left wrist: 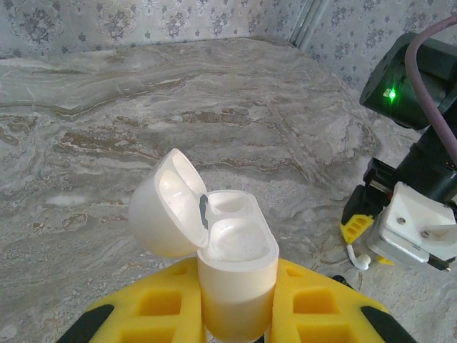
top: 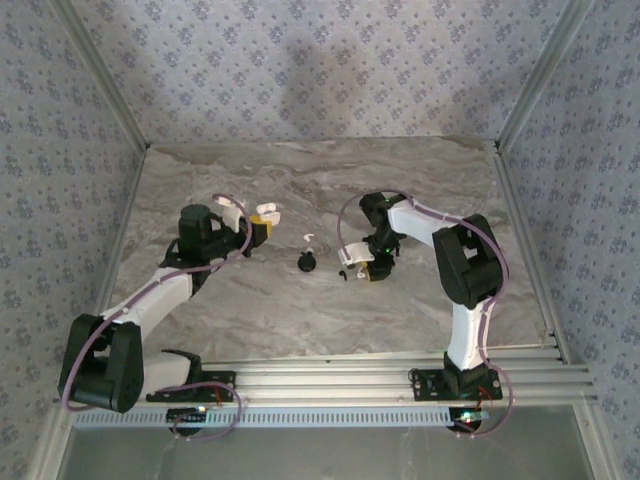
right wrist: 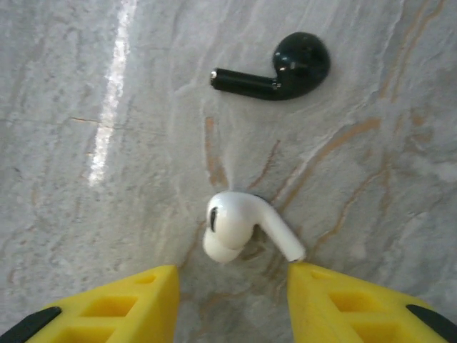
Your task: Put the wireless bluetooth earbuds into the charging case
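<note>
Right wrist: white earbud [right wrist: 239,232] lies before parted fingers [right wrist: 161,304].

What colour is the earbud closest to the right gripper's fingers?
The earbud is white, clearest in the right wrist view.

We note a grey marble-patterned table [top: 300,180], walls [top: 330,60] papered in a blue floral print on three sides, and aluminium rails [top: 340,375] along its near edge.

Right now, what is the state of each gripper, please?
Left gripper: closed on the white charging case, its lid open.
Right gripper: open, holding nothing, close over a white earbud lying on the table.
</note>
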`<state>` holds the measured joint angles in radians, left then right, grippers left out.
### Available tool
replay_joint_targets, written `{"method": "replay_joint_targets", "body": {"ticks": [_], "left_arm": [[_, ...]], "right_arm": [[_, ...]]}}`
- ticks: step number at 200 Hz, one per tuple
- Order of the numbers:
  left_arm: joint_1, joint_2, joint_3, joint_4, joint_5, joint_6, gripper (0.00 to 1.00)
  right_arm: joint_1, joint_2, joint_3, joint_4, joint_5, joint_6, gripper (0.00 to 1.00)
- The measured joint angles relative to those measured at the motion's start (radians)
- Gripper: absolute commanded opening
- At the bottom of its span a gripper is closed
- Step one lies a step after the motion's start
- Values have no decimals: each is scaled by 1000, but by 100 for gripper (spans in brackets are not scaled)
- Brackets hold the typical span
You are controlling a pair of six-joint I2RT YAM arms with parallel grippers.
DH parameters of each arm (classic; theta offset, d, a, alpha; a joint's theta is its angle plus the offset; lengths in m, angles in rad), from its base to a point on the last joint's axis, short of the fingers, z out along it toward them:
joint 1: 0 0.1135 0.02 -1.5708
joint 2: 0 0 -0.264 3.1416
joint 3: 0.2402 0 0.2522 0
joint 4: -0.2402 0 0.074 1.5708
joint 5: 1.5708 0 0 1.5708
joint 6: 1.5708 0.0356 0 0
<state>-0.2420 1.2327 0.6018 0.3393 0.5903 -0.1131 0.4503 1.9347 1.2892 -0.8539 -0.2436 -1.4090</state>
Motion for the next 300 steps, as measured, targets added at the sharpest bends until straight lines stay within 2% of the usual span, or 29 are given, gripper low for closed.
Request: {"method": "replay_joint_targets", "body": {"ticks": [26,74,128,232,300], "left_arm": [[0,0,0,0,0,0,12],[0,0,0,0,8,0,12],[0,0,0,0,8,0,12],[0,0,0,-1,8,16,12],[-1,0,0,-1,8,16,12]], "right_arm": [[0,-22,-26,-34,1,33,44],[0,-99,-31,-53,0,66,51],[21,-26,93,-56,-17,43,54],[46,75,97,-66,-62,25,52],[22,31,32,-41,-77,91,50]]}}
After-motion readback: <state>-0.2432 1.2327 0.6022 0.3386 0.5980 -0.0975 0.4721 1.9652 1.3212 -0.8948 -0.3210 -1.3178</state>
